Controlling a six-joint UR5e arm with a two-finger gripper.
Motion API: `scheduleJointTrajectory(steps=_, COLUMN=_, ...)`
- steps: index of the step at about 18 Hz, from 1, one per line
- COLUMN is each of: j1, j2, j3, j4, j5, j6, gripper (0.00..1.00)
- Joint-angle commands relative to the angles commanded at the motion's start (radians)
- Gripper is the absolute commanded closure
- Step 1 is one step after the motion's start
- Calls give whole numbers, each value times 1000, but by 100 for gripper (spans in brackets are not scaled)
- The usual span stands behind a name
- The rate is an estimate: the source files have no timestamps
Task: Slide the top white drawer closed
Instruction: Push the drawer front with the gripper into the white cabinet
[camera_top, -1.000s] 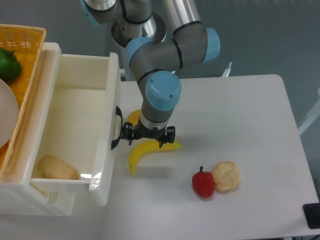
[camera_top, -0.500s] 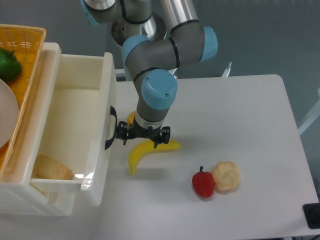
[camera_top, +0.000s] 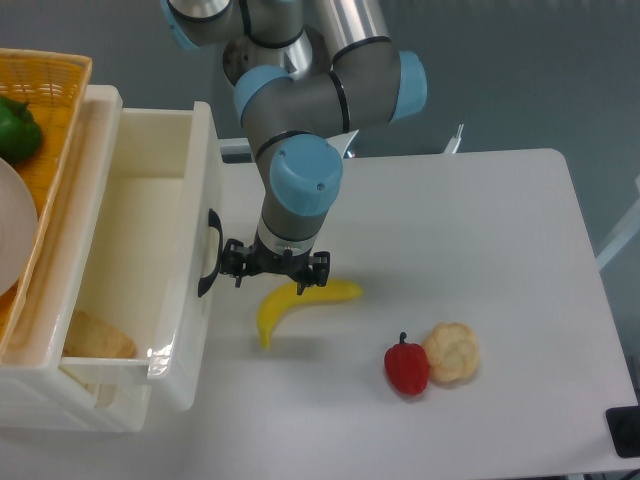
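The glossy cream-white plastic top drawer (camera_top: 150, 250) stands pulled partway out of the white cabinet (camera_top: 70, 400) at the left of the white table (camera_top: 480, 250), its front panel facing right with a curved black handle (camera_top: 208, 252) on it. The black two-finger gripper (camera_top: 274, 272) hangs just right of that handle; whether it touches the handle cannot be told, but the fingers show below the grey and blue wrist, spread wide open. A pale brown bread-like lump (camera_top: 97, 337) lies in the drawer's near corner, partly hidden by the rim. A yellow banana (camera_top: 298, 303) lies just below the gripper. The orange wicker basket (camera_top: 45, 100) on top is cut off at the left edge. A red pepper (camera_top: 406, 366) touches a beige lumpy item (camera_top: 452, 351).
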Motion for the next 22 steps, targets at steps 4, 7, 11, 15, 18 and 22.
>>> scheduleJointTrajectory(steps=4, j1=0, j2=2, j3=2, j4=0, j5=0, j6=-2, gripper=0)
scheduleJointTrajectory(steps=7, j1=-11, j2=2, j3=3, j4=0, j5=0, j6=-5, gripper=0)
scheduleJointTrajectory(steps=11, j1=-15, j2=3, j3=6, j4=0, j5=-11, j6=-6, gripper=0)
scheduleJointTrajectory(steps=15, j1=-28, j2=11, j3=8, j4=0, j5=-21, j6=-11, gripper=0)
scheduleJointTrajectory(steps=18, j1=-35, j2=11, j3=9, j4=0, j5=-23, j6=-11, gripper=0)
scheduleJointTrajectory(steps=22, j1=-41, j2=9, j3=9, j4=0, j5=-20, j6=-12, gripper=0)
